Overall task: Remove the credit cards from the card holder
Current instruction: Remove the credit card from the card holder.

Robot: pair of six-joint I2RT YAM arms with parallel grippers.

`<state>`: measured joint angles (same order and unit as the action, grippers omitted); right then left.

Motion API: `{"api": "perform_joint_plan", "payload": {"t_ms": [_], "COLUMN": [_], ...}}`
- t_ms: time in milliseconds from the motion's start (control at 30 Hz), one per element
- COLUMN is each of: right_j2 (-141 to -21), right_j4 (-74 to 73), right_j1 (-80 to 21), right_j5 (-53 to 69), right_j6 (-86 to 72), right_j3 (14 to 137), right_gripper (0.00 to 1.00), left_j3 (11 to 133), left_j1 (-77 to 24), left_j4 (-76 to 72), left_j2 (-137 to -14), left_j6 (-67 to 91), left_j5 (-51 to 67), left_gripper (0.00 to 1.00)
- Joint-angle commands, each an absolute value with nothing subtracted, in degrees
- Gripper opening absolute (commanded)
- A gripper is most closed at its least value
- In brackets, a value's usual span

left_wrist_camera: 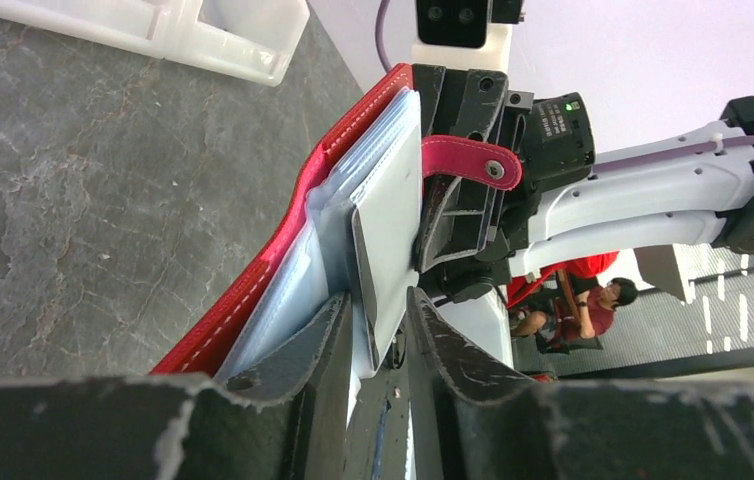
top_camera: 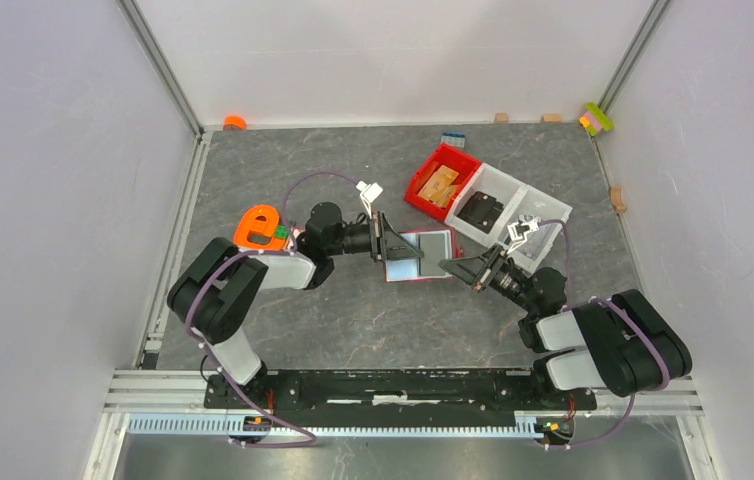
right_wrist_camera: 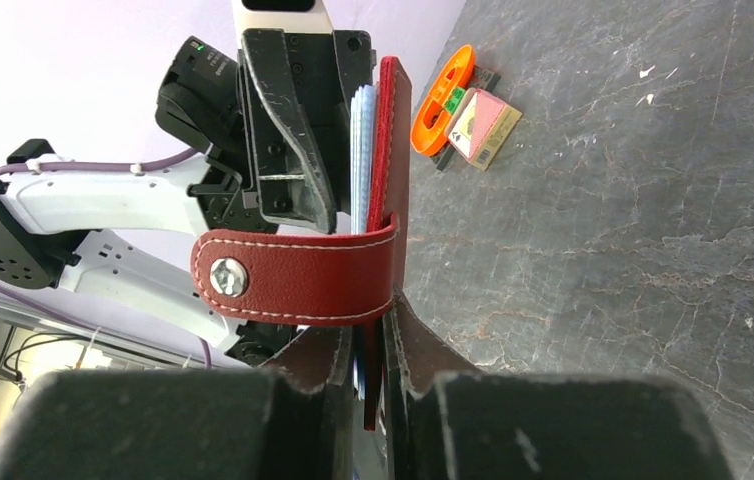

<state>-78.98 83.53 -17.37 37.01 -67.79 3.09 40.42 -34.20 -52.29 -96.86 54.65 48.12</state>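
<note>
Holder: card holder open near the middle of the counter, between the two arms, close to the red bin.
Cards: credit cards, light blue and grey, tucked in the inner pockets, a grey one standing proud toward the left arm.
Left jaws: narrowly parted, straddling that grey card's edge; pinching or not, cannot tell.
Right jaws: closed on the holder's red cover, at the edge beside the snap strap.
Beyond: clear bin just beside the red one.

The black left gripper and black right gripper are turned tip to tip. Both jaws are set narrow
</note>
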Motion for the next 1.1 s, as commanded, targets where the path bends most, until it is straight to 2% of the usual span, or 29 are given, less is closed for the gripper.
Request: {"api": "perform_joint_plan", "payload": {"t_ms": [0, 133, 367, 533, 600, 900, 1067], "right_j2": [-79.9, -80.5, -80.4, -80.5, -80.2, -77.5, -76.3], "right_j4": [101.0, 101.6, 99.8, 99.1, 98.9, 97.2, 95.7], "right_j1": [-17.9, -18.0, -18.0, -18.1, -18.1, -17.0, -16.1], "right_j5": [39.0, 39.2, 39.2, 39.2, 39.2, 38.0, 37.4], "right_j6": [-69.6, -70.0, -69.3, -69.0, -68.8, -67.7, -67.0], "right_j3": [4.6, 4.7, 5.0, 5.0, 5.1, 3.8, 3.1], "right_gripper": [0.00, 0.00, 0.00, 0.00, 0.00, 0.02, 0.02], "left_j3": [40.5, 40.9, 41.2, 42.1, 42.1, 39.9, 38.2], "left_j1": [-34.7, -34.6, -34.7, -35.2, -35.3, -33.8, -32.3], "left_j4": [-69.0, -78.6, -78.4, -74.2, -72.2, -57.2, -59.0], "left_j2": [-100.3, -103.2, -103.6, -103.5, -103.2, -96.1, -95.6], "left_j6": [63.0, 69.7, 70.0, 67.9, 66.5, 55.4, 56.9], "left_j5": [52.5, 54.3, 54.5, 55.2, 55.0, 49.6, 48.5], "left_gripper": [0.31, 0.29, 0.25, 0.11, 0.03, 0.02, 0.02]}}
